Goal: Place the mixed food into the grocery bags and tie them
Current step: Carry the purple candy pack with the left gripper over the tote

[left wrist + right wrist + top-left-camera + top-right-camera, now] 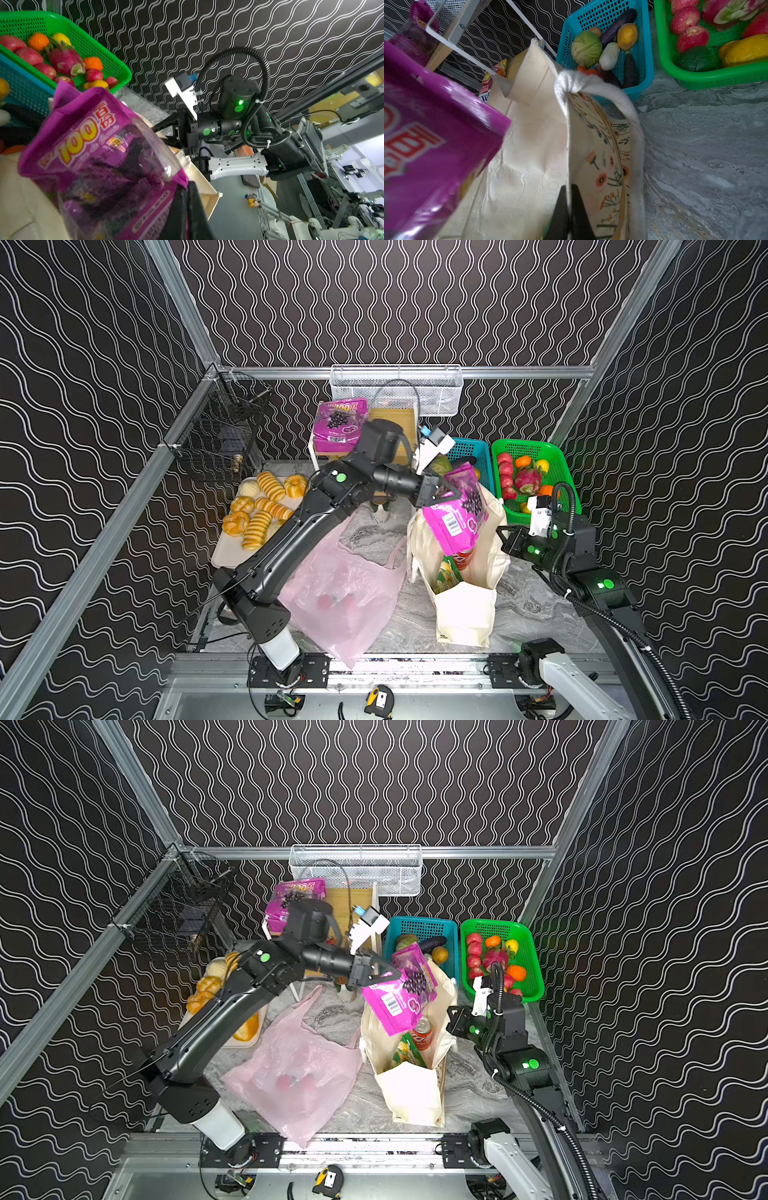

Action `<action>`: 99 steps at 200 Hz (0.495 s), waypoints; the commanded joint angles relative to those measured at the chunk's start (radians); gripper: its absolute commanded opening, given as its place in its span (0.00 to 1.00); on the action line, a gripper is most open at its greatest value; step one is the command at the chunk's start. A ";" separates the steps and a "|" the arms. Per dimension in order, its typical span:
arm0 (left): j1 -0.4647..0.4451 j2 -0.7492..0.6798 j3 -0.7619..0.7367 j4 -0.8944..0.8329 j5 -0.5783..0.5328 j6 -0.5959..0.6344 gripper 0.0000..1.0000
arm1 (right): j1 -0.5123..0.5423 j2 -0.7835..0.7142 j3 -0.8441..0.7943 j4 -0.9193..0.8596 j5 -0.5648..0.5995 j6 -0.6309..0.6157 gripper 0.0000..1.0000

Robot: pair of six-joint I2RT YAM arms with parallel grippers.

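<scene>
On the tabletop, taking the back wall as 12 o'clock, the bread rolls (266,497) lie at 9 o'clock. The pink plastic bag (345,593) is slumped flat at 7 o'clock with a few reddish items showing through its film.

The left gripper (451,494) reaches across the middle. Its jaws are clamped on one edge of the magenta grape-print snack pouch (461,518). The pouch hangs tilted above the open mouth of the cream tote (465,610), which stands at about 5 o'clock. Inside the tote, a red drink can (423,1033) and a green-yellow snack pouch (446,576) already sit.

At the tote's 3 o'clock side, the right gripper (569,191) has its jaws closed on the fabric wall just below the rim, holding the mouth open.

The blue basket (478,448), with a green cabbage (586,47) in it, and the green basket (561,464) of fruit stand at 1 to 2 o'clock.

The step in hand looks like dropping the pouch into the tote. To do it well:
- The pouch is wide against the opening, so its low corner should go in first, aimed at the gap toward 12 o'clock of the can.
- The right pinch should draw the wall out toward 3 o'clock so the mouth stays wide.
- Release is best once most of the pouch is below the rim. The film looks slick, and held by one edge the pouch could swing and catch the rim.
</scene>
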 commanded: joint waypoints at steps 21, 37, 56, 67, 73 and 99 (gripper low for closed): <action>-0.068 0.041 0.003 -0.157 -0.198 0.128 0.00 | 0.001 -0.003 0.006 0.023 -0.005 0.014 0.04; -0.102 0.060 -0.010 -0.178 -0.217 0.135 0.00 | 0.001 -0.006 0.005 0.028 -0.020 0.026 0.04; -0.150 0.074 -0.035 -0.184 -0.253 0.126 0.00 | 0.001 -0.012 0.001 0.044 -0.032 0.040 0.04; -0.175 0.074 -0.065 -0.175 -0.288 0.118 0.00 | 0.001 -0.011 0.001 0.047 -0.035 0.043 0.04; -0.188 0.072 -0.084 -0.167 -0.316 0.108 0.00 | 0.001 -0.010 0.004 0.046 -0.037 0.046 0.04; -0.229 0.057 -0.188 -0.062 -0.396 0.029 0.00 | 0.001 -0.010 0.007 0.051 -0.047 0.047 0.04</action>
